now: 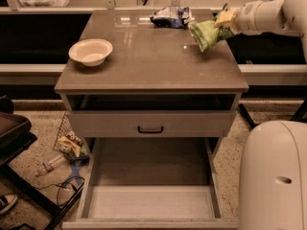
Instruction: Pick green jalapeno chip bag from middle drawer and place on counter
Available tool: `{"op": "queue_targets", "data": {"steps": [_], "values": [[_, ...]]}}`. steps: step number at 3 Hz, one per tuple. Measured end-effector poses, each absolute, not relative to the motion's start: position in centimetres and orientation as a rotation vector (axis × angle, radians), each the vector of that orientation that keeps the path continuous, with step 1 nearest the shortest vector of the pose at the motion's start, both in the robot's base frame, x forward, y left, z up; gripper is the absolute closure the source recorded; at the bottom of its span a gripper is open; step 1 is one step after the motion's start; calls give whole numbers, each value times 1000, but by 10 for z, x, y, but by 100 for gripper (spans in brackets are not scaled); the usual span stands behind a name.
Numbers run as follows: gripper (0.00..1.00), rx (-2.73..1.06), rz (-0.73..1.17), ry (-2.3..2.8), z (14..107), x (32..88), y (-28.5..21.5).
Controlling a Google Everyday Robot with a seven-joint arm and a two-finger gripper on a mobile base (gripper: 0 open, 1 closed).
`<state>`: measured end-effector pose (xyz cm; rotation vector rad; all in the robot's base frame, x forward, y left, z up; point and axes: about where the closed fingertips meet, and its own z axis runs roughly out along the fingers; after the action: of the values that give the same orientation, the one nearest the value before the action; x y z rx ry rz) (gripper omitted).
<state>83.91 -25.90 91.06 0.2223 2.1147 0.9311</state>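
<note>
Counter (158, 66) fills the upper half of the camera view, a glossy grey-brown slab; below it sits a shut drawer front (105, 123) with a small black handle (150, 129); lower down the middle drawer (151, 202) stands pulled out, its flat floor bare; the robot's white body (276, 176) bulks at the lower right. On the counter's left rests a pale bowl (90, 51); at the back edge lies a blue-and-white snack bag (170, 17). The green jalapeno chip bag (206, 33) hangs over the counter's right rear corner, tilted, its low end near the surface, though whether it touches I cannot tell; it is just beside the blue-and-white bag and well apart from the bowl. The gripper (223, 19) reaches in from the right, pinched onto the bag's upper end.

The bag looks light, soft and crinkly; its foil is probably slippery, and the chips inside would crush under a hard squeeze; the sealed end, as taken here, seems the safest place to hold; it should settle flat once let go.
</note>
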Motion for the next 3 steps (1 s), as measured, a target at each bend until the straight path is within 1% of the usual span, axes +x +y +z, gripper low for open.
{"op": "queue_targets", "data": {"steps": [1,3], "values": [[98,208,1113,2051,889,851,-205],[52,205,1114,2062,887,851,-200]]}}
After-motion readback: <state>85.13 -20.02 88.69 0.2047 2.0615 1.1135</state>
